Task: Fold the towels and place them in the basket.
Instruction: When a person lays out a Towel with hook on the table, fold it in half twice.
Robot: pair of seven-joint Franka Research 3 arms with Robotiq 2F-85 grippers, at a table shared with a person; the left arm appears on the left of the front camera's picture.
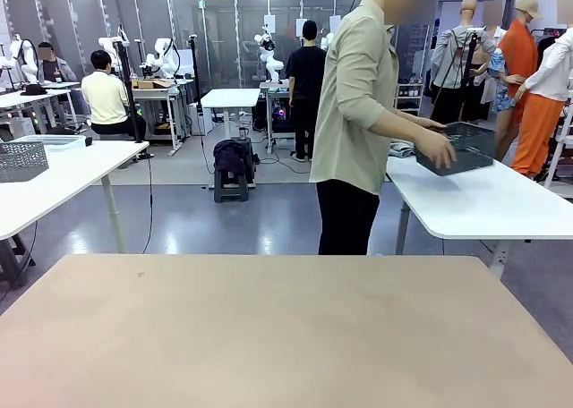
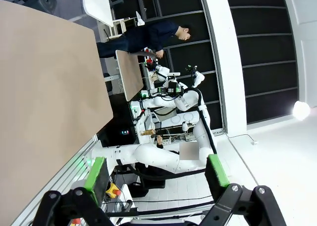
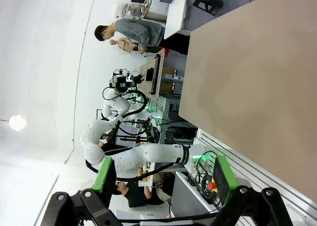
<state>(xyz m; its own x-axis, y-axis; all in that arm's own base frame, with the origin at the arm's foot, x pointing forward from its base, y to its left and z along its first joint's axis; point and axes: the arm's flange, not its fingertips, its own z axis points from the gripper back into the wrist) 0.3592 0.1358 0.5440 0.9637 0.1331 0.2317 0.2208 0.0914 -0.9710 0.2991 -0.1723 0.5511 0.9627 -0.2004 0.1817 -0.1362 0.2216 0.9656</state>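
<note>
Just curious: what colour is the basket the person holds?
Dark grey mesh basket; front view shows it best.

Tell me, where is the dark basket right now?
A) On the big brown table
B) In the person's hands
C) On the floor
B: the person's hand grips the basket at the white side table, away from the brown table.

White arm; black left end effector, green pads.
</note>
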